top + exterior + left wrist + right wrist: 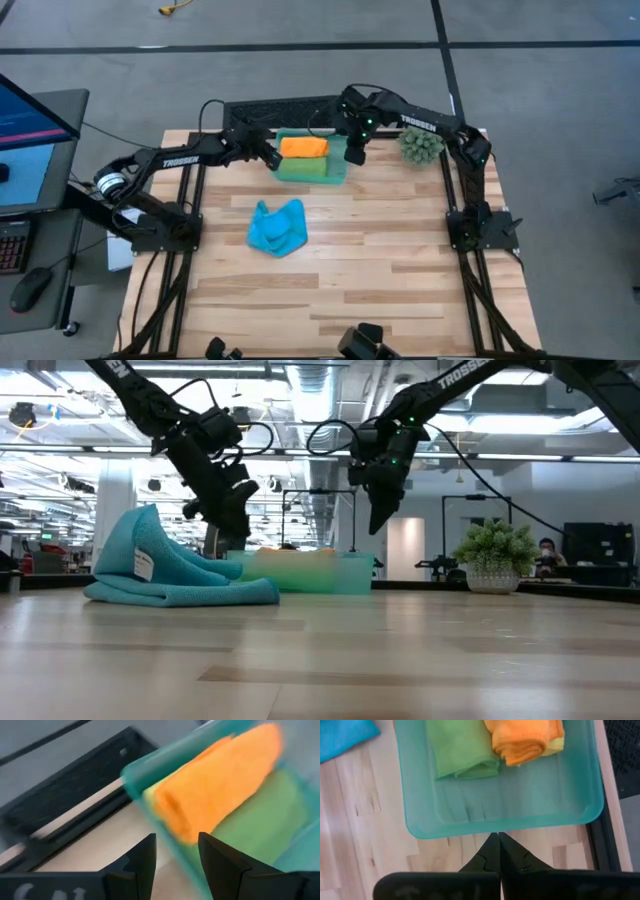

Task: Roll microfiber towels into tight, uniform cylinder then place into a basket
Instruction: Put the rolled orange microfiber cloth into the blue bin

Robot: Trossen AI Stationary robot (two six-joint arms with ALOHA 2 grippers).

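Here the basket (500, 815) sits between the parted left gripper (177, 865) and closed right gripper (498, 851).

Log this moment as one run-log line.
orange towel, green towel: rolled, in basket | blue towel: crumpled on table | left claw: open, empty, at basket | right claw: shut, empty, over basket edge

Orange towel (527, 740) covers most of the yellow towel (559, 743) beneath.

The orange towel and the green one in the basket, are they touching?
Touching. The right wrist view shows the rolled orange towel pressed against the green towel with no gap, inside the basket.
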